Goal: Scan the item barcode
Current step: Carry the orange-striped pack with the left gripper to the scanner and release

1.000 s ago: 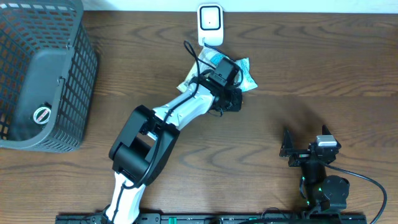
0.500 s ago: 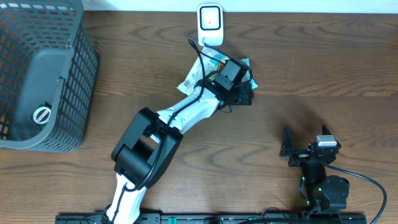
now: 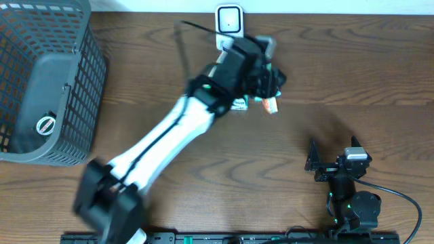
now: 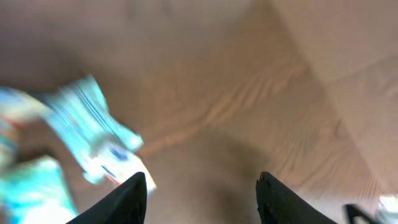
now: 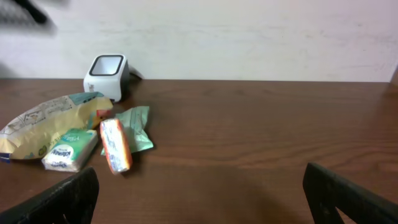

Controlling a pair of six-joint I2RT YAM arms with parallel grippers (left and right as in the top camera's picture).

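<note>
From above, your left arm (image 3: 169, 135) hides most packets (image 5: 43, 127), but the wide-spread right gripper (image 5: 199, 180) sees them ahead-left; the left gripper (image 4: 202, 180) gapes, holding nothing.

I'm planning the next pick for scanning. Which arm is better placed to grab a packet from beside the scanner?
Left. The left arm's fingers hover open and empty over the packets by the scanner. The right arm's fingers, also open, sit off to the right of the packets.
</note>
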